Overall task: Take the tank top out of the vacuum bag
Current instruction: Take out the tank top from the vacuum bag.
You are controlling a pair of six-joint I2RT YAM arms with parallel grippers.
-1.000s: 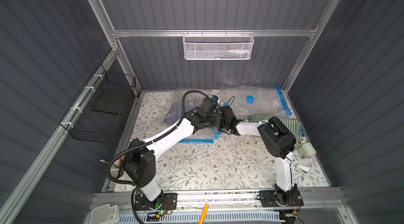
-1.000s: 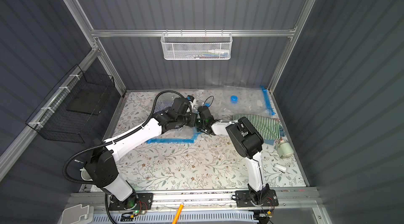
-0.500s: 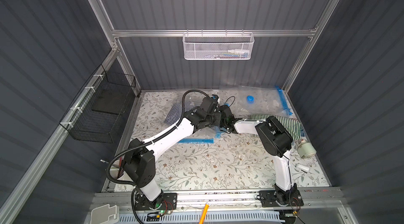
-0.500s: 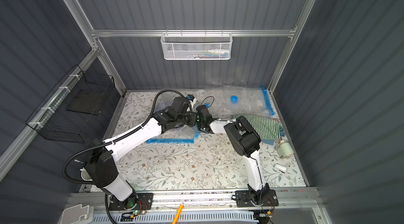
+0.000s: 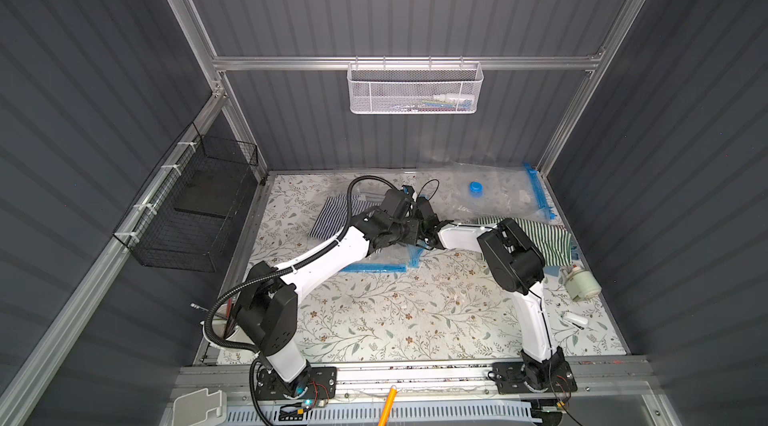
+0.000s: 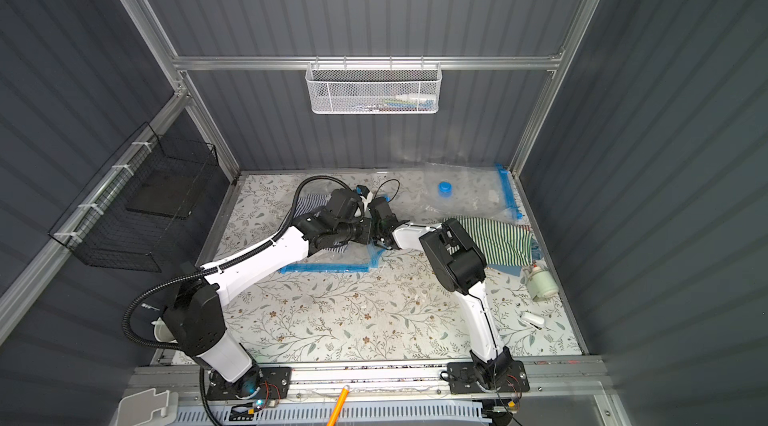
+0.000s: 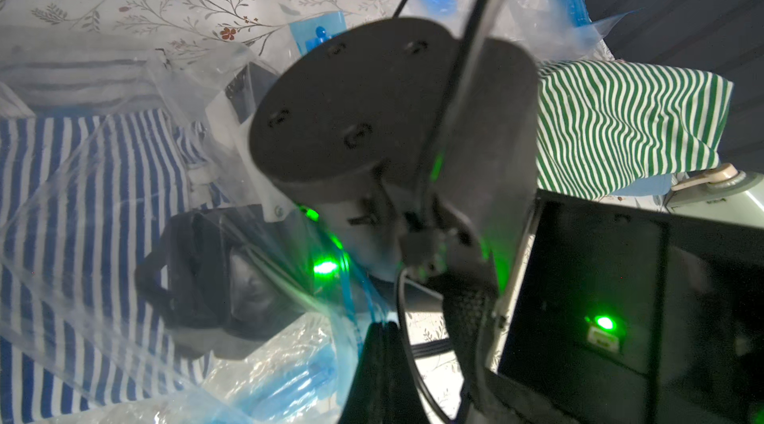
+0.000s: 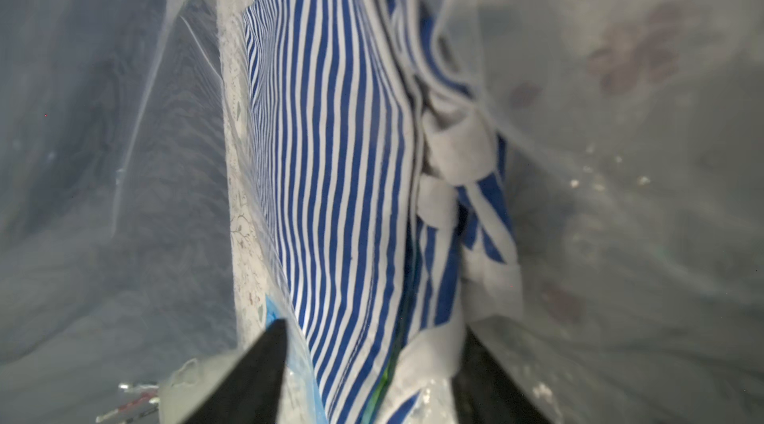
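The right gripper [image 8: 376, 329] is reaching inside the vacuum bag [image 5: 376, 267]. Its two black fingers [image 8: 264, 364] are standing apart, one on each side of the hem of the tank top [image 8: 330, 153], and I am not seeing them press the cloth yet. The left gripper [image 5: 409, 237] is closed. It is probably pinching the film near the bag's mouth (the contact itself is hidden behind the arms), because in the left wrist view the plastic is rising like a tent over the garment. The tank top is lying inside the bag, toward the back left of the table [image 5: 374, 320].

To do this step well, I am thinking the right jaws should close on the thick white hem and not on the film beside it, since one finger is lying very near the blue zip strip. The pull should then go straight out through the mouth, with the left side holding the opening up and steady.

The cloth is a soft knit with blue and white stripes, folded in several layers, and a white binding is bunching at its edge. The bag is clear, thin, crinkled and glossy, with a stiffer blue closure band. It is probably slippery and clinging a little to the fabric.
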